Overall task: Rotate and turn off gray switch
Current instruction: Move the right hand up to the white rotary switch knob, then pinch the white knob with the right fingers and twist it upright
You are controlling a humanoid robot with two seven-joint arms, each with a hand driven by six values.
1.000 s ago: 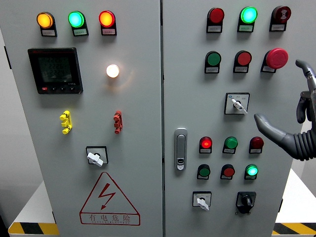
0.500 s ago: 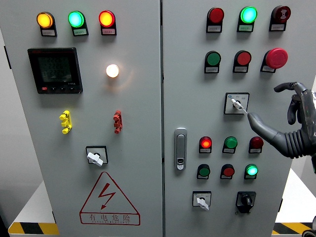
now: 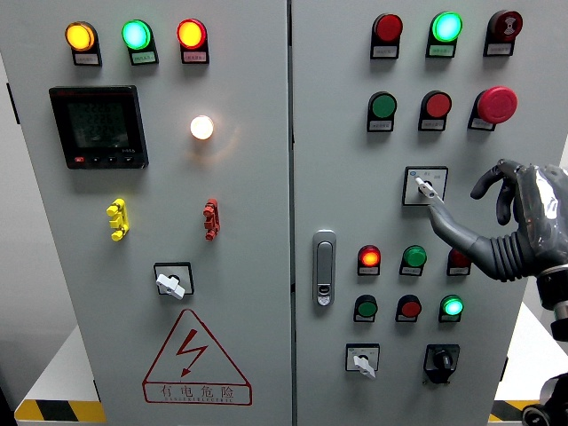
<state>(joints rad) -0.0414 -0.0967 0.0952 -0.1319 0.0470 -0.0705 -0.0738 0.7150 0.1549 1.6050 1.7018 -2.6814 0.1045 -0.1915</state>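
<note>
One hand working: right hand (image 3: 497, 217), center-right of frame, is reaching with fingers spread, thumb tip touching gray switch (image 3: 427, 187) lever. Nothing gripped. Next: pinch lever, then rotate off.

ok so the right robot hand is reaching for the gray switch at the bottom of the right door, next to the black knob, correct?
Not quite. In the head view the right robot hand is reaching for the upper gray switch on the right door, below the row with the red mushroom button. The bottom gray switch beside the black knob is untouched.
</note>
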